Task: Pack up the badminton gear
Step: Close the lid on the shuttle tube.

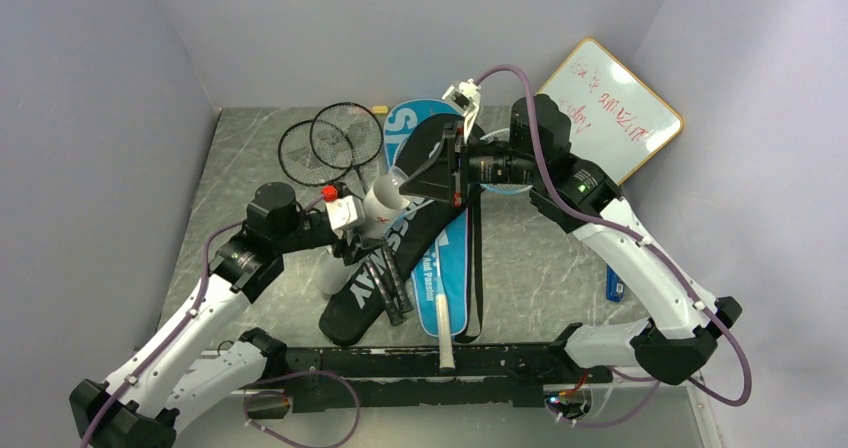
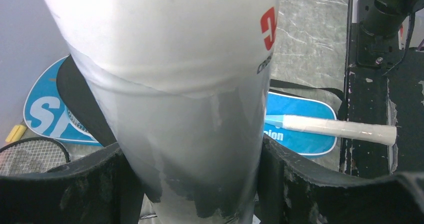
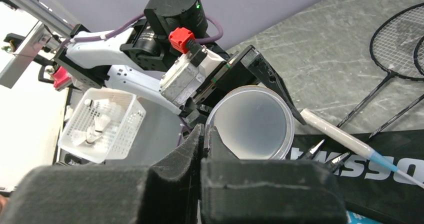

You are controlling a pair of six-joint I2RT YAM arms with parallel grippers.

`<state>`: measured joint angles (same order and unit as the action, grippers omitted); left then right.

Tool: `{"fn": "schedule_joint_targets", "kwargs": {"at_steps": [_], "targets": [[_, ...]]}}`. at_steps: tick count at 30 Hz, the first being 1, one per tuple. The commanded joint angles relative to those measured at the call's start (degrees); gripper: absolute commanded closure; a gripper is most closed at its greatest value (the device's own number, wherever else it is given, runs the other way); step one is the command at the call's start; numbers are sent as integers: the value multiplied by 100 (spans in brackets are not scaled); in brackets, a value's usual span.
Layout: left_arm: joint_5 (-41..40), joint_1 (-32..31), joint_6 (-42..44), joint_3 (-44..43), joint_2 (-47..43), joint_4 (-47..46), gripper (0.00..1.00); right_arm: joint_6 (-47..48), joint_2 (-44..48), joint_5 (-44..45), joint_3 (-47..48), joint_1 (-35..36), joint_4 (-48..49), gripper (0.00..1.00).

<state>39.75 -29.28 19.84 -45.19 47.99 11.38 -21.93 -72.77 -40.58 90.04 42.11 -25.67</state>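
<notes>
My left gripper [image 2: 192, 184] is shut on the white tube [image 2: 190, 84], and its black fingers [image 2: 320, 184] press both sides. The tube [image 1: 372, 218] stands tilted above the black CROSSWAY cover [image 1: 385, 273], with its mouth [image 3: 250, 121] facing my right gripper. My right gripper [image 3: 204, 134] is shut on the edge of the tube's clear lid, and its tips sit at the tube's rim. Two black rackets [image 1: 325, 143] lie at the back left. The blue SPORT cover [image 1: 445, 268] lies under the black one. The light-blue racket's white grip [image 1: 443, 333] points toward the near edge. White shuttlecocks [image 3: 97, 121] sit in a white basket.
A wood-framed whiteboard [image 1: 612, 108] leans at the back right. A small yellow marker [image 1: 378, 108] lies by the back wall. A blue object [image 1: 614, 288] lies beside the right arm. The white mesh basket [image 3: 127, 134] stands beyond the left arm.
</notes>
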Motion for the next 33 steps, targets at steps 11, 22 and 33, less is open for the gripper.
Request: {"fn": "schedule_joint_targets", "kwargs": {"at_steps": [11, 22, 33], "targets": [[137, -25, -20, 78, 6, -109, 50, 118, 25, 32, 185, 130, 40, 100], [160, -25, -19, 98, -16, -136, 50, 109, -65, 121, 163, 258, 66, 100], [156, -27, 11, 107, -26, -114, 50, 233, -128, 337, 231, 420, -115, 100]]}}
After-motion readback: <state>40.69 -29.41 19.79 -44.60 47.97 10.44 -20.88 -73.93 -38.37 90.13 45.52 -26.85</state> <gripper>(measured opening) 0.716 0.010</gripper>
